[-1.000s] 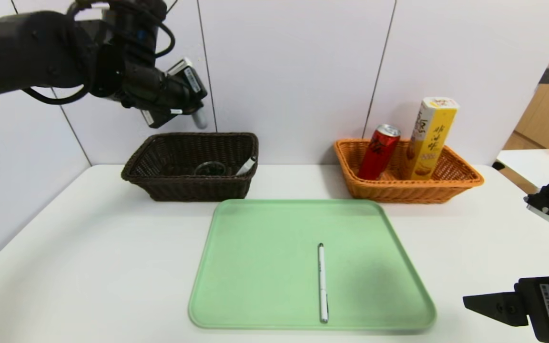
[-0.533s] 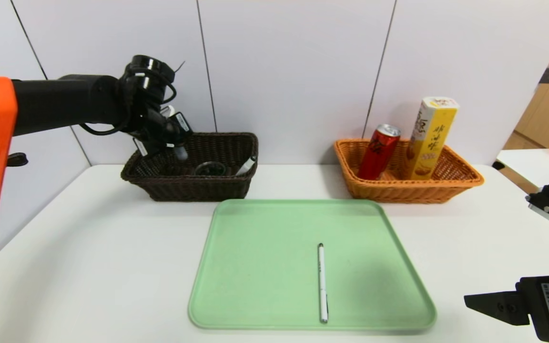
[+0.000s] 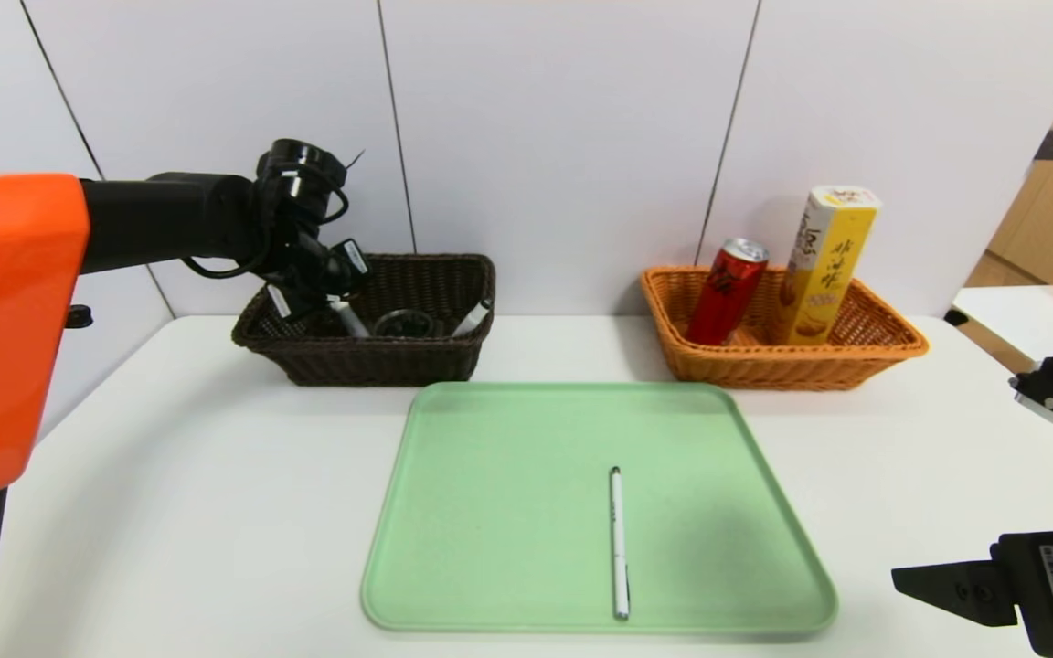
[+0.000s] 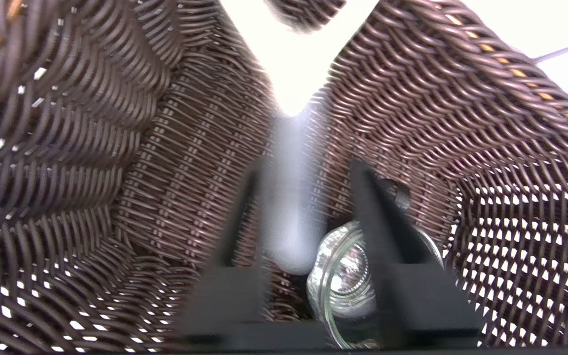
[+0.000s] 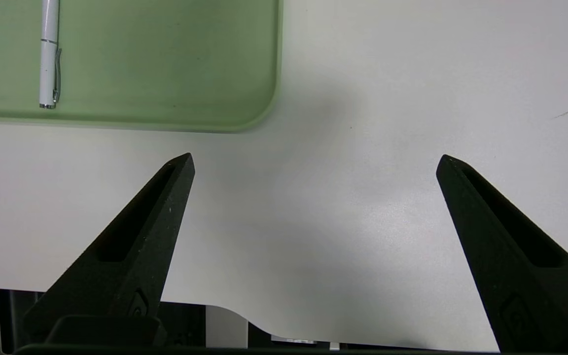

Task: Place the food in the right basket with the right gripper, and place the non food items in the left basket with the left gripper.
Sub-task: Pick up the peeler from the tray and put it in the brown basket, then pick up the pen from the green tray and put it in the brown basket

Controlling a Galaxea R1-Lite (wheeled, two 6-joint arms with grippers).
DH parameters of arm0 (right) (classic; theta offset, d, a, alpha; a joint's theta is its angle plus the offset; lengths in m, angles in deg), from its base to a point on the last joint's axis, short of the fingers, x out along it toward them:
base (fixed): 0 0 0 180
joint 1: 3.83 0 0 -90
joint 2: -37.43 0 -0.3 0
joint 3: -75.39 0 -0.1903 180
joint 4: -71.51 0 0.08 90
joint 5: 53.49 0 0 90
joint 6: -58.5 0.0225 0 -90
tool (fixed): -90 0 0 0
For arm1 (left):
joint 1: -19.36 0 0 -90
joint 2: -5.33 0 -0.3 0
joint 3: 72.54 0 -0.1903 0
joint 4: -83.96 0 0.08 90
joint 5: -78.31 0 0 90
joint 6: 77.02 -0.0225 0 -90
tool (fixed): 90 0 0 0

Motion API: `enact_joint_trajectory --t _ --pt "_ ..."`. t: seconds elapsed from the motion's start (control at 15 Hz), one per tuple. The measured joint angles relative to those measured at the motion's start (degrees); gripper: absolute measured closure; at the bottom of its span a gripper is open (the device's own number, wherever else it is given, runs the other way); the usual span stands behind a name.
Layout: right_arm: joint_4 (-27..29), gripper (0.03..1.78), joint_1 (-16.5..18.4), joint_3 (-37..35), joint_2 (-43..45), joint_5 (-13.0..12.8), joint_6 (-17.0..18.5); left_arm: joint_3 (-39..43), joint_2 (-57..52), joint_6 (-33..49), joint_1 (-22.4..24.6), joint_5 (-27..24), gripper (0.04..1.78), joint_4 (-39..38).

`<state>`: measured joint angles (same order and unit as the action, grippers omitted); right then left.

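**Over the dark basket: left gripper lower, jaws parted**

Inside the dark brown woven wicker basket (image 3: 371, 320), the left gripper (image 3: 330, 297) now sits lower than a second ago. Its jaws have begun to part around the blurred grey peeler handle (image 4: 286, 197); whether they still grip it I cannot tell. Beside it lies the small round glass cup (image 4: 345, 276).

On the smooth green tray (image 3: 508, 512) the thin white pen (image 3: 617, 541) has not moved. The red can (image 3: 726, 292) and the yellow rectangular box with Chinese writing (image 3: 826, 265) lean in the orange wicker basket (image 3: 792, 366). The right gripper (image 5: 313, 162) hovers spread wide over the white table (image 3: 170, 475).
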<state>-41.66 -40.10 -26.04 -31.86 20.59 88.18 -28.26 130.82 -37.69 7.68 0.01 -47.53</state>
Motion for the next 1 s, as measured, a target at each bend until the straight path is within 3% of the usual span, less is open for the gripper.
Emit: enact_joint_trajectory --t 0.4,0.6,0.87,1.0 --pt "-0.1 0.11 0.0 -0.2 0.0 0.0 0.0 -0.1 -4.4 -0.3 -1.9 -0.3 0.56 0.0" --pt "-0.1 0.11 0.0 -0.3 -0.1 0.0 0.0 -0.2 -11.8 -0.4 -12.5 -0.9 0.42 2.5" --pt "-0.2 0.11 -0.1 -0.3 -0.2 0.1 -0.5 -0.1 -17.8 0.3 -30.4 -0.7 0.30 13.3" --pt "-0.1 0.11 0.0 -0.4 -0.2 0.1 -0.5 0.0 -17.5 0.5 -36.1 0.0 0.26 19.9"
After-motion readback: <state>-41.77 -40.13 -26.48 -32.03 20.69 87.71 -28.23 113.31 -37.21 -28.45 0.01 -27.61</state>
